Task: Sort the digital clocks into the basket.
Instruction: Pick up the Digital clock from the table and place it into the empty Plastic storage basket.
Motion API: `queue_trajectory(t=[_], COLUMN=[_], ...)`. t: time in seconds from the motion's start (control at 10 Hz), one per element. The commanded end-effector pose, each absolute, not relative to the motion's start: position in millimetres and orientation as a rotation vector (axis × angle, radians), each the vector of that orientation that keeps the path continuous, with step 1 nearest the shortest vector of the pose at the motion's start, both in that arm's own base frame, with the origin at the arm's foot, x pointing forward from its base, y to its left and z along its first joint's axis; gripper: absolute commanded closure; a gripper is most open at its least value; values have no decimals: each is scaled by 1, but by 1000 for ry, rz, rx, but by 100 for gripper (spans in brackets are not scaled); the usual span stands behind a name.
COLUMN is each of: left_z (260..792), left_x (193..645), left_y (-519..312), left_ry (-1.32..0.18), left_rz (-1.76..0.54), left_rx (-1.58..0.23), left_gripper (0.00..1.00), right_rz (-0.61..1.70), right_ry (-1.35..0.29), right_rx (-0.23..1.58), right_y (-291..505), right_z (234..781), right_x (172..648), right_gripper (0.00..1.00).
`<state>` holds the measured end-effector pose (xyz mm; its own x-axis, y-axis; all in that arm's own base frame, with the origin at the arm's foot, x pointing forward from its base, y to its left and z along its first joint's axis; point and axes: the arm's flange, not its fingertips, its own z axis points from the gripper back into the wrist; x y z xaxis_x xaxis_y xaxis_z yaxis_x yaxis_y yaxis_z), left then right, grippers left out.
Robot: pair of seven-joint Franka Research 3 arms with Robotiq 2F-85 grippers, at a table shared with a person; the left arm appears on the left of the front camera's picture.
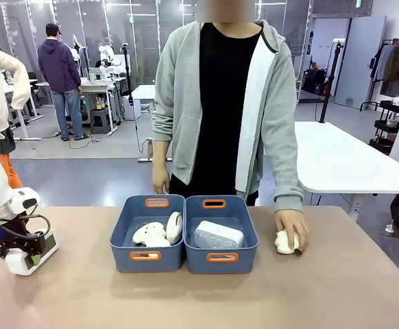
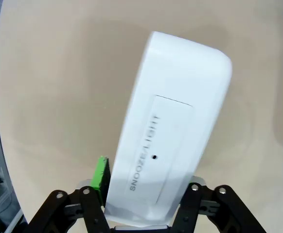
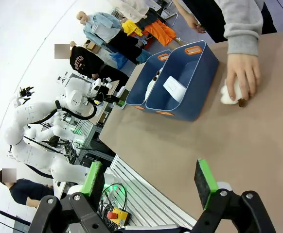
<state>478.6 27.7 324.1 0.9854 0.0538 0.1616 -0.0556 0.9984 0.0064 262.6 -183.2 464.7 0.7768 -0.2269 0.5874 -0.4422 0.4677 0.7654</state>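
White snooze/light clock (image 2: 175, 121) is pinched between the left gripper's (image 2: 149, 177) green pads (image 2: 101, 172), wrist angled down at the table's (image 1: 186, 301) left edge. Meanwhile the other clock (image 1: 218, 235) lies in the right-hand blue basket (image 1: 221, 266). The right gripper (image 3: 151, 182) hovers with its jaws wide apart.

A blue tub (image 1: 125, 255) on the tan surface (image 1: 186, 298) holds cream plush toys (image 1: 153, 234). Another plush toy (image 1: 282, 242) lies on the surface well to its right. At the far edge stands a person in a grey hoodie (image 1: 179, 103), with a white table (image 1: 336, 161) behind.
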Motion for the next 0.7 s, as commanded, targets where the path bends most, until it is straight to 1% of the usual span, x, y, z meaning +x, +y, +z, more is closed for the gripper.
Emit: queue_trajectory(t=[0.0,0.1,0.2,0.3,0.4,0.5,0.6], left_z=[323,325,330,347,377,414,437], left_x=[479,479,478,472,460,443,429], left_y=[28,28,30,35,46,62,74], left_ry=[-188,-185,-174,-173,-199,-206,-216], left_rz=[57,49,31,-11,-75,-201,-310], left_rx=[-5,-1,-25,-54,-79,-134,-215], left_gripper=[100,100,94,100,100,100,100], right_rz=[154,154,154,154,154,154,154], right_ry=[-708,-708,-708,-708,-708,-708,-708], right_rx=[1105,1105,1105,1105,1105,1105,1105], right_y=[-185,-185,-185,-185,-185,-185,-185], right_z=[466,466,466,466,466,466,466], right_x=[264,264,264,264,264,264,264], right_gripper=[5,5,5,5,5,5,5])
